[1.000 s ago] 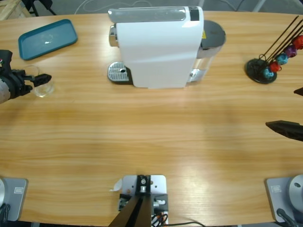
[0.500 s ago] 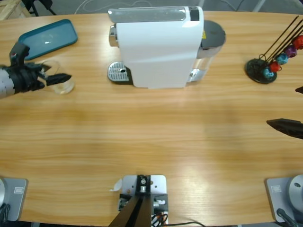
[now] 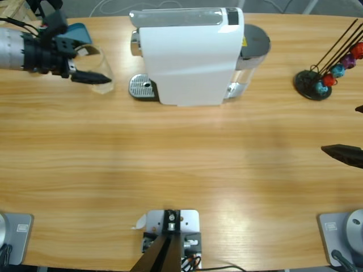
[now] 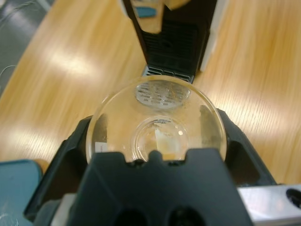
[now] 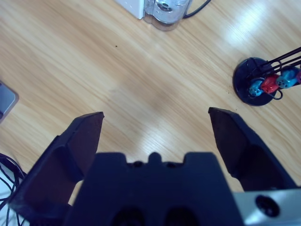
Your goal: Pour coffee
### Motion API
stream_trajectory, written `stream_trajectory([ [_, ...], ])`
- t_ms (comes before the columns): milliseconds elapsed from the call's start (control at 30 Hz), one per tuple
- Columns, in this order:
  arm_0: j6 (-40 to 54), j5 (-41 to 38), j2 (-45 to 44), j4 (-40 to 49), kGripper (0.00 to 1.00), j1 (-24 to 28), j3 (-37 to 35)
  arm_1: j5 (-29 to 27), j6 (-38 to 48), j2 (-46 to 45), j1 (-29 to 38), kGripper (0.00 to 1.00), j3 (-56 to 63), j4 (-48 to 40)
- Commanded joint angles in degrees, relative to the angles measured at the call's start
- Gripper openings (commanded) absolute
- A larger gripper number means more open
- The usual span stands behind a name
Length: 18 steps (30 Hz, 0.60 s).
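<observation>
the left gripper (image 3: 91, 76) is clamping a clear glass (image 4: 155, 123) above the wooden table (image 3: 181, 170), just left of the white coffee machine (image 3: 190, 56); coffee is not discernible inside. the right gripper (image 5: 155, 127) is hanging wide open, empty, near the capsule rack (image 3: 326, 73).

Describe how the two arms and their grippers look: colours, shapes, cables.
The left arm is a silver-grey ribbed cylinder ending in a black wrist block, with thin black cables looping near it. The left gripper has two black jaws that taper to points. The right gripper is matte black too, with two broad wedge-shaped jaws rising from a blocky body that has a small notch at its centre.
</observation>
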Motion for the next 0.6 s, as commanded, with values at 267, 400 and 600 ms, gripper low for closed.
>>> stream_trajectory([
  [267,7.46,-1.87,16.12,1.17,0.0,-5.06,-8.18,-0.75,-0.63,0.16,0.39,1.0,-0.64,1.97],
  [400,6.93,-1.89,16.31,1.02,0.0,-4.96,-7.88,-0.75,-0.63,0.17,0.4,1.0,-0.64,2.05],
  [600,4.94,-2.15,16.91,-1.44,0.0,-4.43,-8.34,-0.66,-0.63,0.3,0.39,1.0,-0.64,2.14],
])
